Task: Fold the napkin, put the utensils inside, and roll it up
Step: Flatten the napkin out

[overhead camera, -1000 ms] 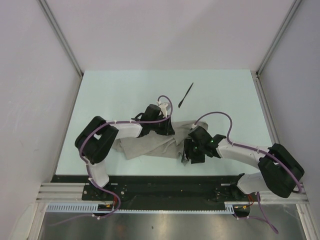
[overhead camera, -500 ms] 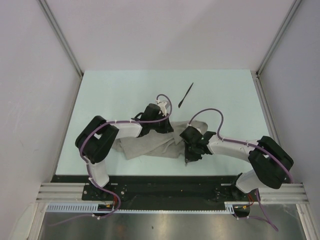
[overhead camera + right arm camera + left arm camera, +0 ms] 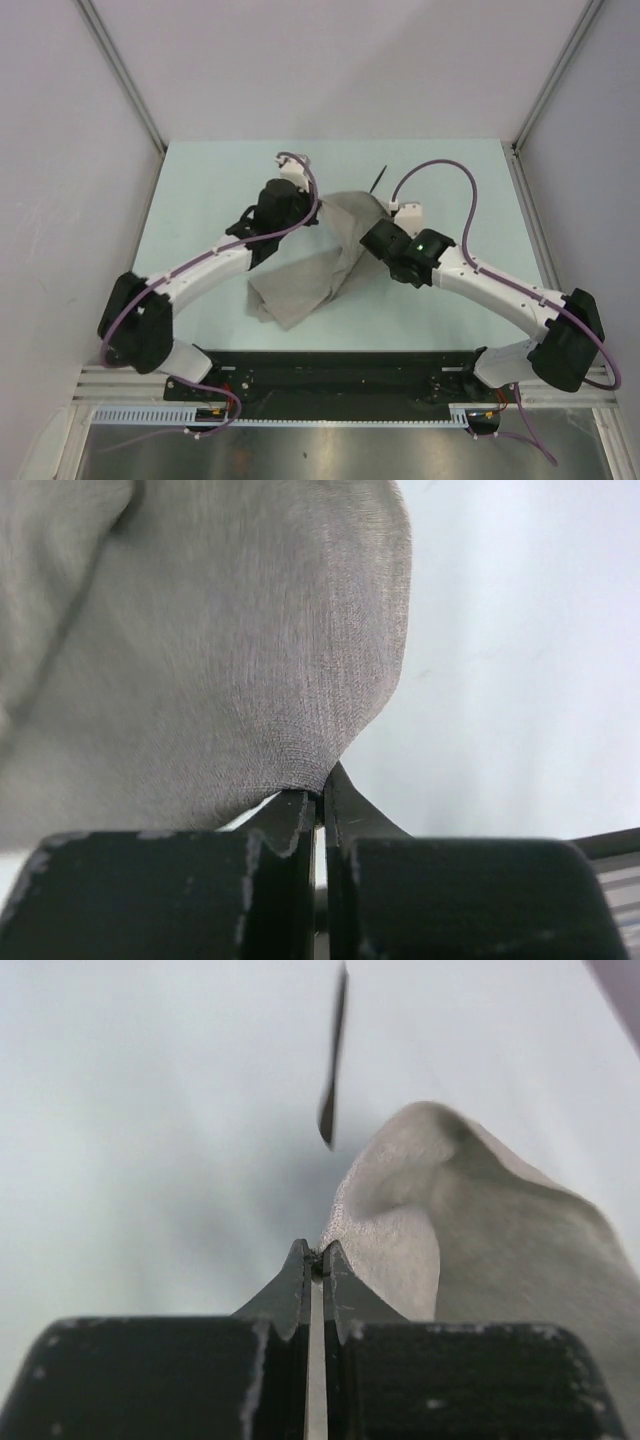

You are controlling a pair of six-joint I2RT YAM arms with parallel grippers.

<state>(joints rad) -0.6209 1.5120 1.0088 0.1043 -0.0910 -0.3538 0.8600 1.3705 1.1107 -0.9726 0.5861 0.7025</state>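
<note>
The grey-beige napkin [image 3: 318, 278] hangs bunched between both grippers, its upper edge lifted and its lower part trailing on the table toward the near side. My left gripper [image 3: 322, 208] is shut on the napkin's edge [image 3: 470, 1250], pinching it at the fingertips [image 3: 313, 1260]. My right gripper [image 3: 368, 230] is shut on another part of the napkin [image 3: 200, 660], the cloth caught at its tips [image 3: 322, 795]. The black utensil [image 3: 377, 179] lies on the table just beyond the lifted cloth, partly hidden by it. It shows ahead of the left gripper [image 3: 333, 1060].
The pale green table [image 3: 200, 200] is walled by white panels on the left, far and right sides. A black rail [image 3: 330, 365] with the arm bases runs along the near edge. Purple cables loop above both wrists.
Both grippers closed on the napkin where it lay near the front, then lifted and carried it toward the far side. It now covers the near end of the utensil.
</note>
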